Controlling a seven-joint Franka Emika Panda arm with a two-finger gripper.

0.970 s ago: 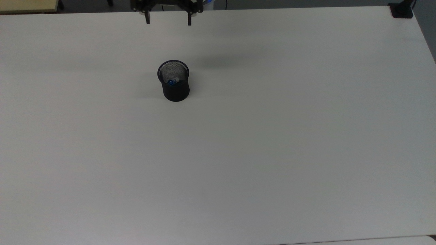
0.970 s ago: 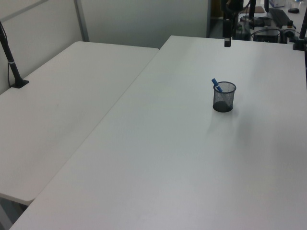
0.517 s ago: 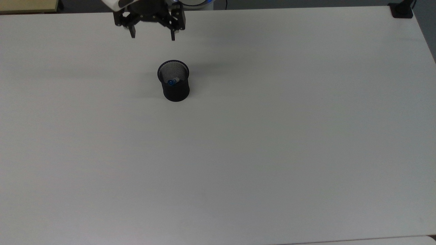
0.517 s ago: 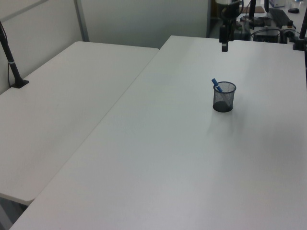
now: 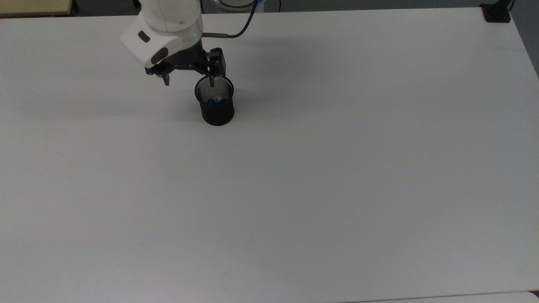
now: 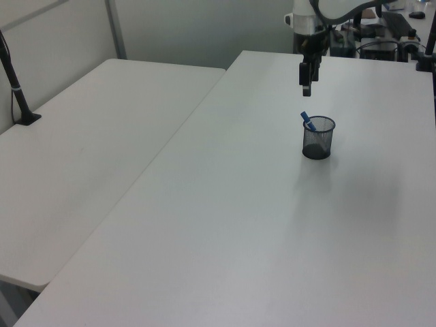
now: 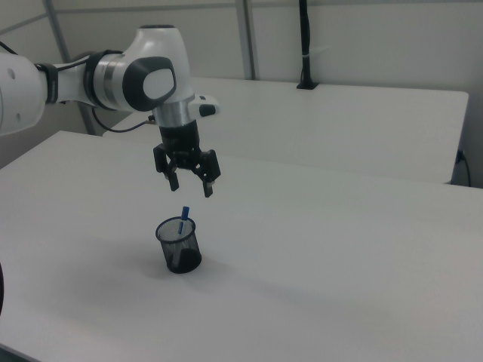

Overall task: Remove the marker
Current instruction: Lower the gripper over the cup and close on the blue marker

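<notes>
Marker [image 7: 183, 219] stands in the black mesh cup [image 7: 178, 246], blue cap up, poking a little above the rim. Long axis close to vertical, with a slight lean: in the left view the cap end [image 6: 308, 121] tips toward the left view's left, resting against that side of the cup [image 6: 318, 137]. From the top view just the blue end [image 5: 212, 101] shows inside the cup [image 5: 215, 106], against the wall nearer the table's front edge.

Cup sits on the white table [image 5: 337, 168], toward the far edge, somewhat to the top view's left of centre. Nothing else close to it.

Gripper [image 7: 188, 184] hangs above the cup, pointing down, fingers spread wide, holding nothing. It is off from the marker, not centred over it. In the top view the gripper [image 5: 188, 83] lies toward the far edge and the top view's left of the cup, one fingertip overlapping the cup's far rim, the other out past the rim on the top view's left. In the left view it [image 6: 305, 87] is clearly higher than the cap, apart from it.

Judgement: the approach is under way and the grasp not begun. The coming move calls for a short shift toward the front edge and the top view's right to straddle the cap, then straight down. The rim is close to the cap, so a finger could catch it.
</notes>
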